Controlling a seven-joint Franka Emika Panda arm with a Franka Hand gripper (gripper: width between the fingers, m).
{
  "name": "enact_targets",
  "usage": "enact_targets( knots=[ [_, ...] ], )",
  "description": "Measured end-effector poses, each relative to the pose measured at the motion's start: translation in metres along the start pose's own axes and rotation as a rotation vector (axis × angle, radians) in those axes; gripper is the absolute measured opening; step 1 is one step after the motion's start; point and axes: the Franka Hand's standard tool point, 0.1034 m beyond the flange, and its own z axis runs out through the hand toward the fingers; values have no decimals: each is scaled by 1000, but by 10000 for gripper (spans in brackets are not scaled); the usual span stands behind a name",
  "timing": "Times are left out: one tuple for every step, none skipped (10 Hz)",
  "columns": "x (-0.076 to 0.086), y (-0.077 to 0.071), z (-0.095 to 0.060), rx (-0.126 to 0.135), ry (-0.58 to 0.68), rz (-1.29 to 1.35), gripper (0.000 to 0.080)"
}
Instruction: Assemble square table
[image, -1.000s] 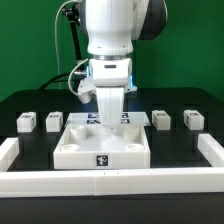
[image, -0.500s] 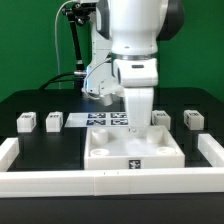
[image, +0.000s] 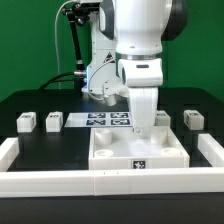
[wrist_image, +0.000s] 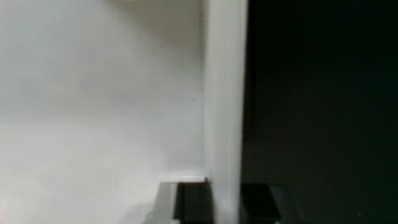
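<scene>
The square table top (image: 125, 158), a white tray with a raised rim and a tag on its front wall, lies near the front rail, right of centre in the exterior view. My gripper (image: 143, 126) reaches down to its far rim and is shut on that rim. In the wrist view the rim (wrist_image: 226, 100) runs as a thin white strip between my dark fingertips (wrist_image: 191, 205), with my gripper (wrist_image: 226, 206) clamped on it. Two white block legs (image: 27, 122) (image: 54, 121) stand at the exterior view's left. Two more (image: 161, 119) (image: 194, 118) stand at its right.
The marker board (image: 103, 119) lies flat behind the top. White border rails run along the front (image: 60, 181), the left (image: 8, 150) and the right (image: 212, 150) of the black table. The leg nearest the arm stands close to the top's far right corner.
The arm has slid to the exterior view's right with the table top in its grip, from the middle to right of centre. The legs have stayed put.
</scene>
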Motion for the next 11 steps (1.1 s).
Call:
enact_targets(
  knots=[
    [5,3,0,-14,4,-15,61],
    [16,5,-1,-16,9,-15,61],
    [26,9,-2,-22,13,-31,61],
    [33,13,-2,-25,15,-37,61],
    [38,15,-1,-25,17,-39,61],
    [42,20,-2,-29,19,-39,61],
    [45,26,-2,-35,22,-31,61],
    [46,30,-3,-39,23,-18,61],
    [46,30,-3,-39,23,-1,61],
    [46,30,-3,-39,24,19,60],
    [46,30,-3,-39,24,42,60]
  ],
)
